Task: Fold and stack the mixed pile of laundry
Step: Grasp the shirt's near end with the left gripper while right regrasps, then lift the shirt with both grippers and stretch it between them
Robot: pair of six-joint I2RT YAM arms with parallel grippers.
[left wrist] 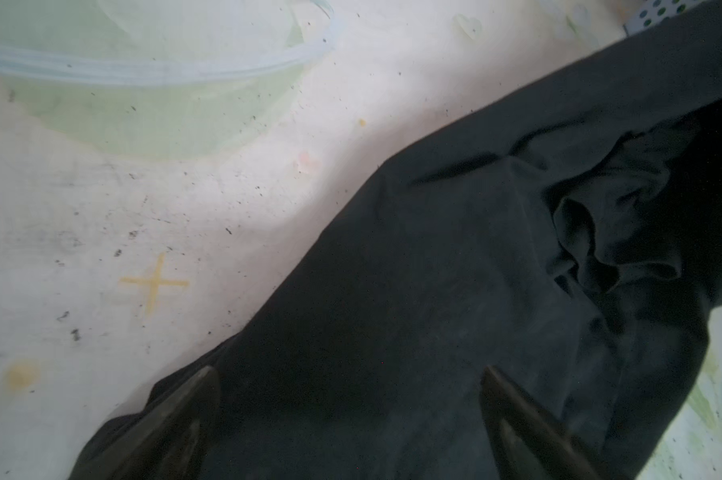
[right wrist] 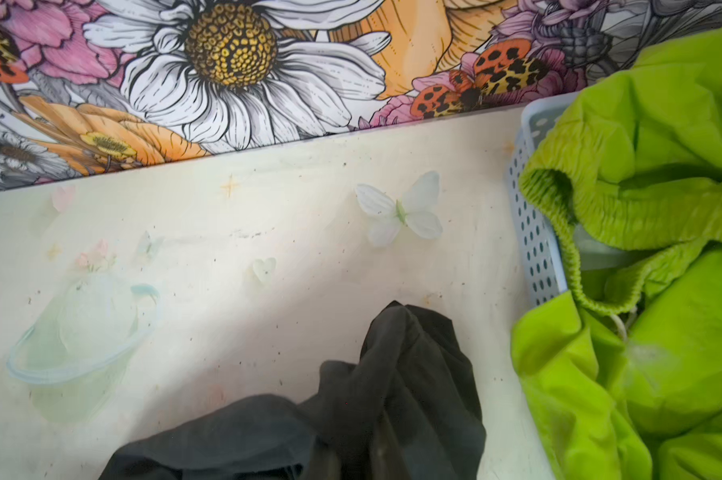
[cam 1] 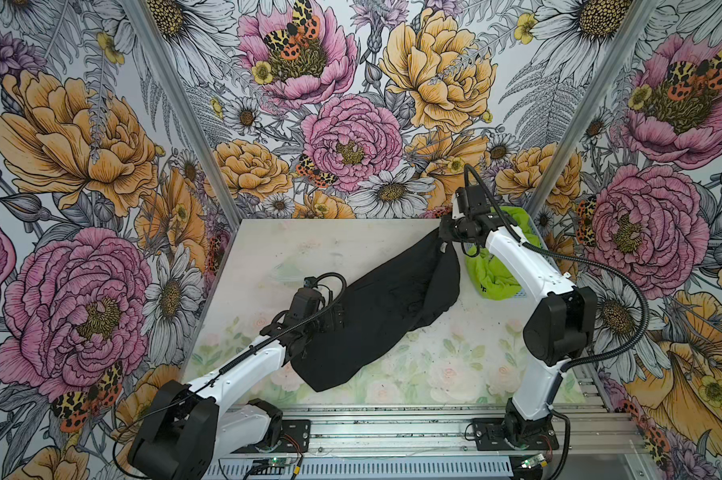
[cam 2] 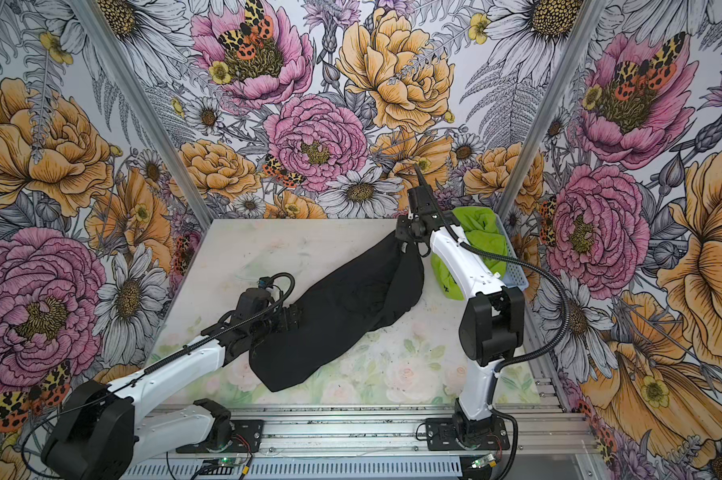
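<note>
Two garments are showing on the pale floral-print table (cam 1: 309, 249). We are logging the plain soft black T-shirt (cam 1: 375, 316) as lying stretched in a long diagonal band across the middle of the table, running from the near-left toward the far-right corner. Its far end is rising off the surface in a bunched peak into the right gripper (cam 1: 444, 239), which is pinching that bunch. In the right wrist view the black cloth is gathering up around the jaws. A small pale tag (cam 2: 405, 248) is showing just below the pinch.

The left gripper (left wrist: 349, 374) is hovering over the near-left part of the shirt with its fingers (left wrist: 184, 415) spread wide apart and black fabric lying flat between them. We cannot tell whether the tips are touching the cloth.

We are marking the crumpled lime-green shorts (cam 1: 492, 274), elastic waistband showing, as sitting in the light-blue perforated plastic basket (right wrist: 533, 232) at the far-right table corner and spilling over its wall toward the table. A small black logo (cam 1: 483, 286) is showing on the spilled part. Shorts and shirt are lying just beside each other, with a narrow strip of table showing between them in both top views.
</note>
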